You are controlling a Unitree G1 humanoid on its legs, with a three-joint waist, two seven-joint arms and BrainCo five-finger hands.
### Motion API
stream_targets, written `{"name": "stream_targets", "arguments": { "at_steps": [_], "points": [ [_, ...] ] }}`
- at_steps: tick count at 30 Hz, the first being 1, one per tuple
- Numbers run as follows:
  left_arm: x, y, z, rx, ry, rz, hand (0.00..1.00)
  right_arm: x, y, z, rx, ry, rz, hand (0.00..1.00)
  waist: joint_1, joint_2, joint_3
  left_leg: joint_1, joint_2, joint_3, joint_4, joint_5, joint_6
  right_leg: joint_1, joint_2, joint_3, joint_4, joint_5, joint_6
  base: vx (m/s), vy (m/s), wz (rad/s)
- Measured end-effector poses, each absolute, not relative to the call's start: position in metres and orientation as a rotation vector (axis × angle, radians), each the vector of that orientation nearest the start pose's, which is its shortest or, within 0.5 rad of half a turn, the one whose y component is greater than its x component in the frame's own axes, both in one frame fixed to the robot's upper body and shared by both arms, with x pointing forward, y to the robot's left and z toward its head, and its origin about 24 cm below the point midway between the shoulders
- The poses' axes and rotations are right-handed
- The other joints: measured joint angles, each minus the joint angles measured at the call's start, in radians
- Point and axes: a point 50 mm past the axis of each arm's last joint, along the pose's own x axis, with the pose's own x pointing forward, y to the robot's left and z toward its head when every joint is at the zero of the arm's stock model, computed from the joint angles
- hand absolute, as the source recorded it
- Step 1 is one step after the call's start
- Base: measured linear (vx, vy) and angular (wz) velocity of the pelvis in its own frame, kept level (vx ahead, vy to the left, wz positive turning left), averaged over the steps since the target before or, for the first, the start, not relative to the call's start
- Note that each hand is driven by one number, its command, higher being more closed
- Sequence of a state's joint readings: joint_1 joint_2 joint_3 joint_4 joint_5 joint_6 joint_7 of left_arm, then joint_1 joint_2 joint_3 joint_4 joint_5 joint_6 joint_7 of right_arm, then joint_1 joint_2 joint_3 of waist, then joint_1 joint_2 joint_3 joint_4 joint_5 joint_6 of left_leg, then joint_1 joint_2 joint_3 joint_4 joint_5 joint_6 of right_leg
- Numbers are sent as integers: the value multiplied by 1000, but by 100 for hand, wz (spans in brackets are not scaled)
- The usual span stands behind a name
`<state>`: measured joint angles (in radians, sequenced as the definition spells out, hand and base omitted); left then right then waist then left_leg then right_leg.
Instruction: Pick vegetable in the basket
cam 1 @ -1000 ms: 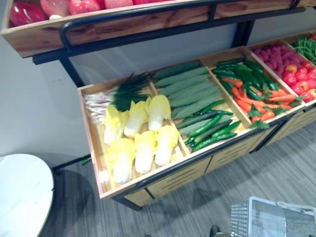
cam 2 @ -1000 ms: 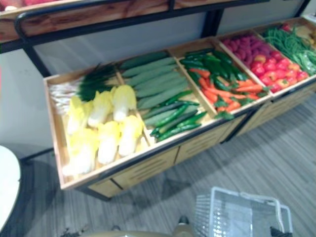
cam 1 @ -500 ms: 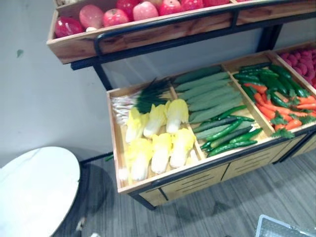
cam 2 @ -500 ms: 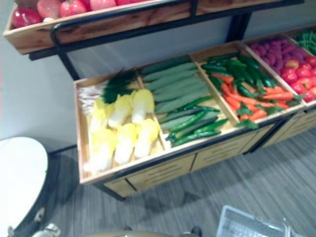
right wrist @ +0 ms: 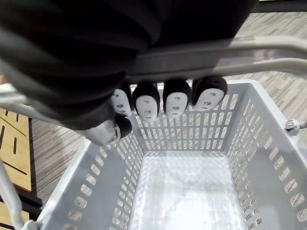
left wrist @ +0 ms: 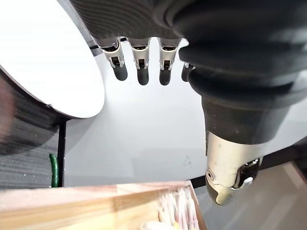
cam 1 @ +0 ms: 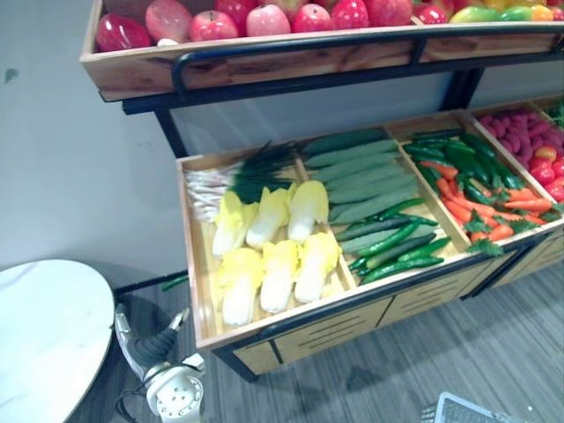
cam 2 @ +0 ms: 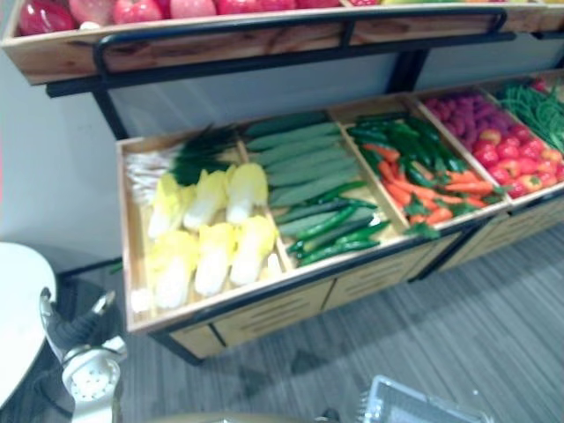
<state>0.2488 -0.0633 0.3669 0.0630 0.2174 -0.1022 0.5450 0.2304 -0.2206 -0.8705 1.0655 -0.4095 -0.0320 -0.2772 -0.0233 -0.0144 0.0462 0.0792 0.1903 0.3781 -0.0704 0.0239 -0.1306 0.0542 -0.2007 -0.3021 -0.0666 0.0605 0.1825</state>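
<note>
**Around the produce stand**

I see red apples (cam 1: 308, 16) lined along the wooden upper shelf (cam 1: 264, 66) on its black frame (cam 1: 167, 132). A round white table (cam 1: 44, 339) stands at lower left on the grey striped floor (cam 1: 441, 344), near a pale wall (cam 1: 70, 176).

Floor (cam 1: 493, 344): I see grey planks.
Wall (cam 1: 62, 159): plain, pale.
Near left: round white table (cam 1: 40, 339).
Far: wooden stand (cam 1: 326, 328).

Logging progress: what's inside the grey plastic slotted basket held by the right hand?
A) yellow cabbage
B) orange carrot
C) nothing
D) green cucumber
C: the right wrist view shows the grey plastic slotted basket with a bare floor, the right hand curled round its handle.
</note>
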Motion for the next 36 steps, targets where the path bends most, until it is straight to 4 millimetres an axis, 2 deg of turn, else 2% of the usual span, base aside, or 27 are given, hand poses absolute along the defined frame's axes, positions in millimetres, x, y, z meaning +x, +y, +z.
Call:
{"name": "stream_targets", "arguments": {
  "at_steps": [4, 6, 9, 17, 23, 33, 36],
  "points": [
    [171, 249, -18, 244, 222, 903, 0, -1, -336, -123, -374, 1195, -908, 100, -8, 15, -8, 14, 6, 36, 1, -12, -8, -17, 9, 35, 0, -2, -3, 53, -10, -27],
    [173, 248, -21, 241, 239, 899, 0, 6, -338, -121, -381, 1176, -904, 100, -24, 20, -9, 26, 7, 47, 1, -13, -9, -16, 11, 41, 0, -3, -4, 56, -14, -15],
    [172, 248, -27, 244, 271, 895, 0, 15, -342, -119, -421, 1157, -874, 100, -30, 25, -10, 36, 10, 62, 3, -20, -13, -16, 15, 58, 1, -4, -6, 27, -12, -14],
    [167, 248, -45, 272, 362, 868, 0, 22, -343, -117, -474, 1146, -824, 100, -33, 31, -7, 45, 15, 82, 4, -33, -21, -17, 22, 75, 0, -7, -10, -14, -18, -8],
    [167, 238, -55, 276, 410, 821, 0, 24, -344, -116, -483, 1135, -821, 100, -33, 38, -7, 45, 16, 99, 4, -36, -23, -34, 23, 87, 0, -7, -10, 17, -20, -8],
    [171, 232, -58, 277, 420, 785, 0, 32, -341, -117, -497, 1121, -788, 100, -34, 37, -6, 25, 16, 108, 4, -37, -24, -66, 24, 96, 9, -7, -11, -6, -13, -2],
    [170, 234, -58, 283, 419, 789, 0, 36, -341, -117, -495, 1112, -785, 100, -45, 37, -6, 9, 16, 108, 4, -37, -24, -83, 24, 99, 12, -7, -11, 0, 0, 0]
  ]
}}
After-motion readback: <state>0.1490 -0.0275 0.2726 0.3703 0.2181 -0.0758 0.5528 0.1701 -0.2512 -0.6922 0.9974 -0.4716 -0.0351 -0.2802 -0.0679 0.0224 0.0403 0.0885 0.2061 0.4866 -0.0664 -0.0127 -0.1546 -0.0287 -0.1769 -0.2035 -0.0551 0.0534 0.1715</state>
